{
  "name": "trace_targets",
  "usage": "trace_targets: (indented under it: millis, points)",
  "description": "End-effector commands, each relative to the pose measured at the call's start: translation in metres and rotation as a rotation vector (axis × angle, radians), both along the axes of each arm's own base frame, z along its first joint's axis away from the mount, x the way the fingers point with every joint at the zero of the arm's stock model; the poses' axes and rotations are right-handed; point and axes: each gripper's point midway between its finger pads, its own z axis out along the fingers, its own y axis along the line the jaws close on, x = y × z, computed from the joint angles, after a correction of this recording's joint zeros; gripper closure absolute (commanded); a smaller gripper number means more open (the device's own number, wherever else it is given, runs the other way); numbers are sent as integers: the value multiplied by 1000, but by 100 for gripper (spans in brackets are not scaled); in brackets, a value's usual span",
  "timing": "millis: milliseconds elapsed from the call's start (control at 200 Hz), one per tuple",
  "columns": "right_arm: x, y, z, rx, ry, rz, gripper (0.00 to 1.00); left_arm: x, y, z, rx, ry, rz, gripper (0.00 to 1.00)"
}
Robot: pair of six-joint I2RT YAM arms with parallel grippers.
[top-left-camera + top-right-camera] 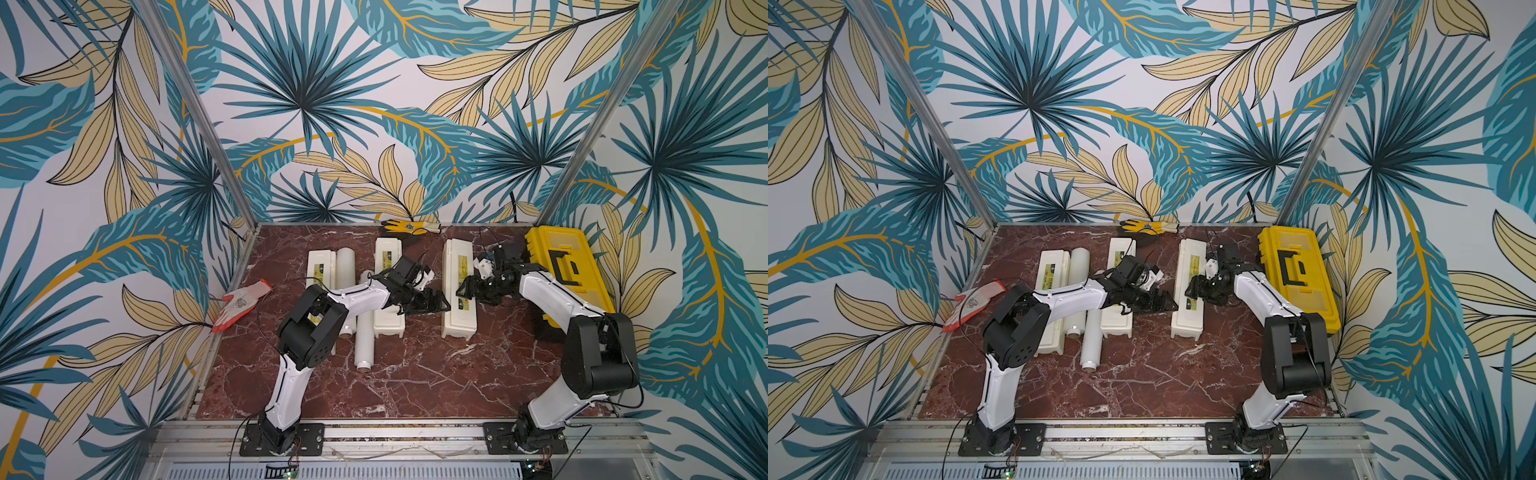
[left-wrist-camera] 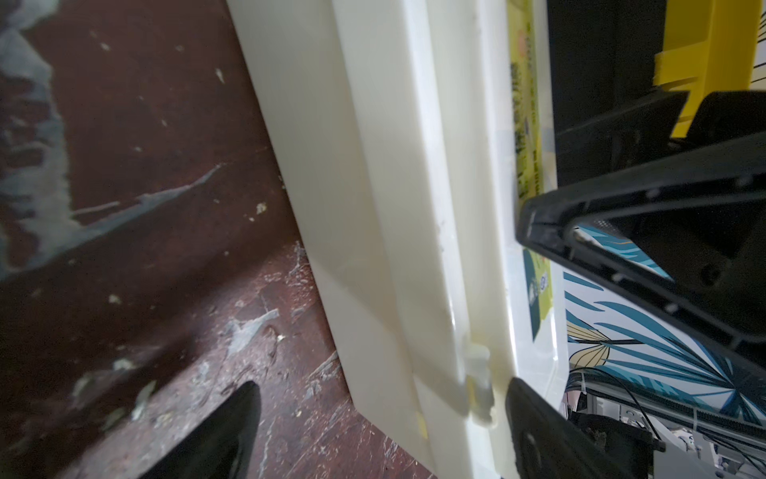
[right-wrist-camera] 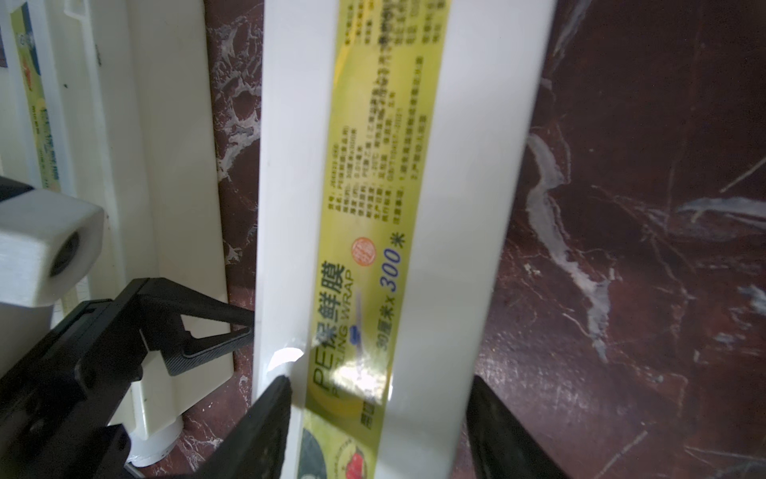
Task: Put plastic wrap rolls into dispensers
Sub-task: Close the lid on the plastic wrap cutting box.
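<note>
**Claw tips crowd the right-hand box, lid down**

Black fingers (image 3: 265,427) of the right claw (image 3: 377,385) fill the foreground of its wrist view, one on either side of the yellow-labelled lid of the right-hand box (image 3: 476,207). They straddle the lid closely. Whether they already press on it, I cannot tell. This claw is probably there to steady the box so it does not slide on the marble table (image 1: 415,374).

The left claw (image 2: 381,385) has its fingers wide apart and grips nothing. One finger is over the table and one over the box top, with the seam between lid and body running between them. In the right wrist view its tip sits against the box's side wall, right at that seam. That placement looks meant for prising the lid up.

In both top views the two claws come at this box from opposite sides, about halfway along it, and it lies closed.

Two rolls (image 1: 365,332) lie on the table between the left box (image 1: 318,266) and the middle box (image 1: 388,322). They lie lengthwise alongside the boxes, well apart from both claws, and the left arm reaches across above them. A third roll does not show. All three lids look shut, so opening seems to come before any loading.

The yellow toolbox (image 1: 569,274) sits just behind the right arm and takes no part.
</note>
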Motion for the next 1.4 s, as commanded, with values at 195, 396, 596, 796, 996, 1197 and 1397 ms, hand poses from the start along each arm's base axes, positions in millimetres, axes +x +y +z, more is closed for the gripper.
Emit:
trace_targets:
  millis: [195, 396, 596, 796, 996, 1197, 1397]
  points:
    - [-63, -1, -68, -78, 285, 74, 35, -15, -23, 31, -112, -99, -108, 6]
    - [-63, 1, -69, -68, 285, 72, 35, -22, -26, 43, -148, -135, -131, 6]
    - [-62, 2, -71, -64, 286, 76, 35, -21, -24, 57, -181, -181, -122, 6]
    - [-64, 0, -72, -75, 294, 82, 34, -23, -28, 25, -154, -76, -116, 6]
    - [-64, 3, -71, -61, 293, 84, 34, -33, -17, -26, -70, 6, -94, 9]
    - [-65, 4, -70, -50, 296, 84, 34, -46, 17, -85, 152, 71, -25, 23]
    - [-64, 8, -70, -24, 299, 87, 33, -58, 32, -109, 214, 118, 1, 44]
